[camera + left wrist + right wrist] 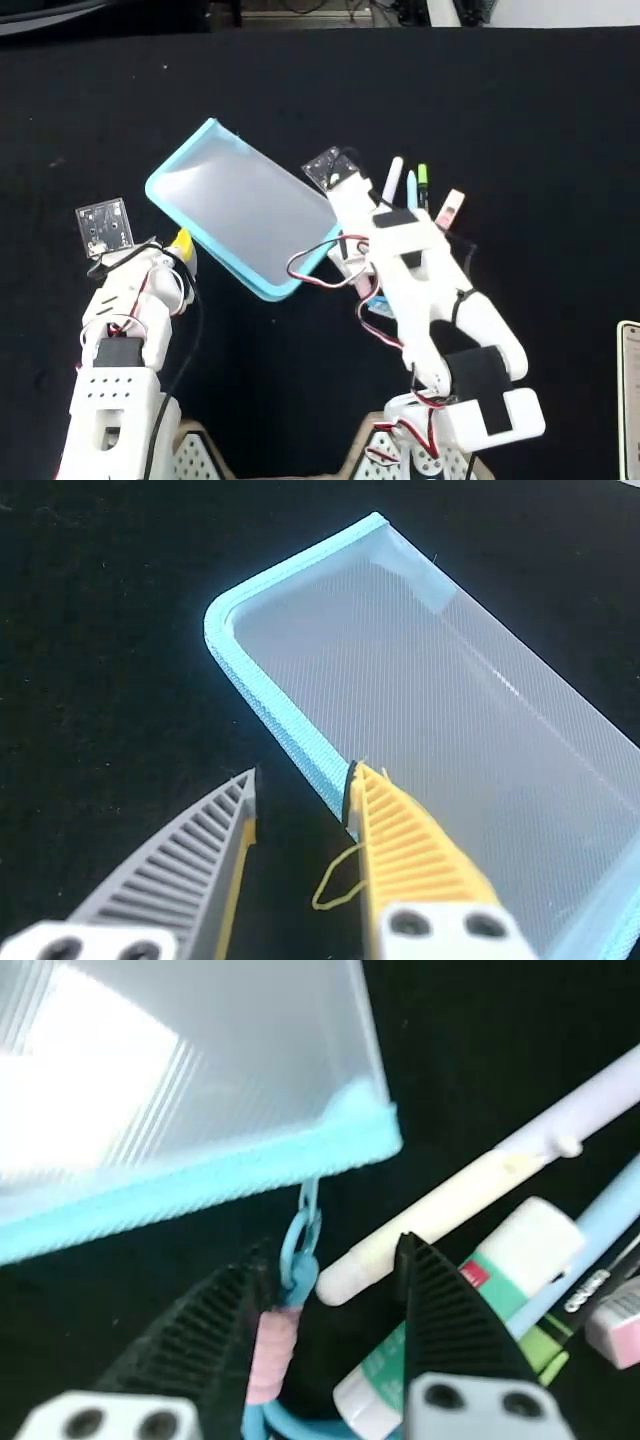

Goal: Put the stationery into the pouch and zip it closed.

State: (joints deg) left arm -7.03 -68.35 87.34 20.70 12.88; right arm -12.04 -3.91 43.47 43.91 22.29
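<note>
Progress on the task looks slight, judging view by view. From the high view, the pouch (245, 215), translucent with a cyan border (175, 205), lies slanted on the black table (520, 120) left of centre, and nothing shows through its wall, so I take it to be empty. The stationery (412, 188), a small fan of pens and markers, lies outside it, just right of the pouch's right-hand corner and partly under the right arm (425, 280). The left arm (125, 320) stands at the lower left with its yellow finger (183, 240) at the pouch's lower-left edge. In the left wrist view the left gripper (302, 775) is spread apart and grasps nothing: the yellow finger touches or nearly touches the cyan border at bottom centre, while the grey finger (190, 870) sits over bare table, clear of the pouch. In the right wrist view the right gripper (330, 1255) is likewise released, its black fingers (210, 1330) set either side of the cyan zipper pull (303, 1235) that hangs from the pouch's corner, a pink tag (268, 1355) below it; neither finger presses on it yet. A white pen (450, 1200) and a glue stick (475, 1295) lie at the right of the frame, out of the pouch. Whether the zip is open I cannot tell, so loading every item and zipping shut both seem left to do
</note>
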